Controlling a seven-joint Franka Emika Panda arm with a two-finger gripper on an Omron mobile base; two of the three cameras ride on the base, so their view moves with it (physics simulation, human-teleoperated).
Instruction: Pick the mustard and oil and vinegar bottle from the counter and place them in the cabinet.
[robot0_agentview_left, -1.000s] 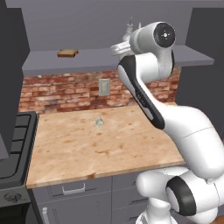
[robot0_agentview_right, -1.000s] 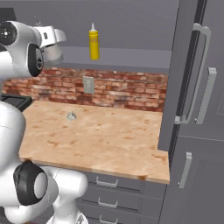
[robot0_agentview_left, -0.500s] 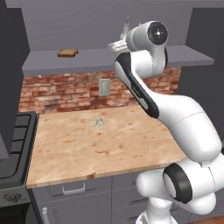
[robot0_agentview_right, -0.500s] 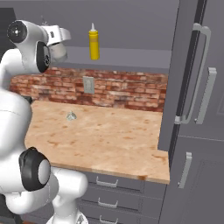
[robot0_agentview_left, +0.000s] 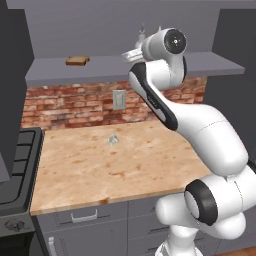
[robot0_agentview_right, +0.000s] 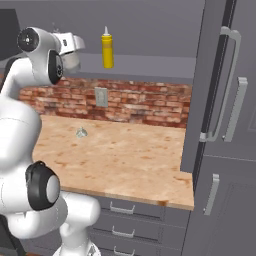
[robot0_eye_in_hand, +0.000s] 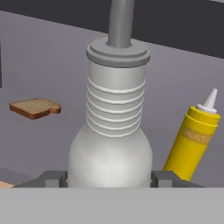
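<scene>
My gripper (robot0_eye_in_hand: 109, 179) is shut on the bulbous base of the pale oil and vinegar bottle (robot0_eye_in_hand: 111, 131), which stands upright with its narrow neck pointing up. The gripper (robot0_agentview_left: 134, 53) (robot0_agentview_right: 73, 47) is raised level with the cabinet (robot0_agentview_left: 100, 67) shelf, at its front edge. The yellow mustard (robot0_agentview_right: 107, 49) (robot0_eye_in_hand: 192, 140) stands upright on the cabinet (robot0_agentview_right: 150, 62) shelf, just right of the held bottle. Below lies the wood-grain counter (robot0_agentview_left: 100, 165) (robot0_agentview_right: 125, 155).
A slice of bread (robot0_agentview_left: 77, 60) (robot0_eye_in_hand: 35, 108) lies on the shelf to the left. A tiny clear glassy object (robot0_agentview_left: 113, 140) (robot0_agentview_right: 81, 132) sits on the counter. A stove (robot0_agentview_left: 15, 165) borders the counter's left; tall grey doors (robot0_agentview_right: 225, 100) stand at the right.
The arm has shifted slightly forward toward the shelf, carrying the bottle with it. The mustard and bread have not moved.
</scene>
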